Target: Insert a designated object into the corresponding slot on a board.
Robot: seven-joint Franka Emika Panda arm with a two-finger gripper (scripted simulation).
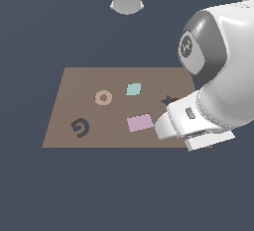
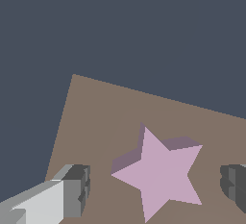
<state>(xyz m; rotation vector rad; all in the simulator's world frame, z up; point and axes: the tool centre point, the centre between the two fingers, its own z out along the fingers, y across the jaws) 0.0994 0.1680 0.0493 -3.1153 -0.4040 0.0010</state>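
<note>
Your fingers (image 2: 77, 189) stand wide apart and grip nothing; the gripper (image 2: 156, 187) straddles the pink star (image 2: 161, 172), one dark pad on each side with brown board showing in the gaps, so no contact yet. In the wrist view the star lies flat on the board (image 2: 96, 122), near one of its corners, raised enough to show shaded side walls. Outward, in the exterior view, the arm's white wrist covers nearly all of the star; only the upper part of the star slot (image 1: 168, 99) peeks out just beyond the hand, toward the exterior view's right edge of the board. Further off lie a pink rectangle (image 1: 140, 122), a pale teal diamond (image 1: 133, 89), a tan ring (image 1: 103, 97) and a dark spiral cutout (image 1: 80, 128). Risks, as judgement: the pads would close on points rather than flats, so the star could twist or squirt out; a twisted star will not match the slot's orientation and would jam on the rim. Closing too high would catch only the top edge. The slot being mostly hidden makes alignment hard to check. No brands, labels or writing can be read anywhere.
</note>
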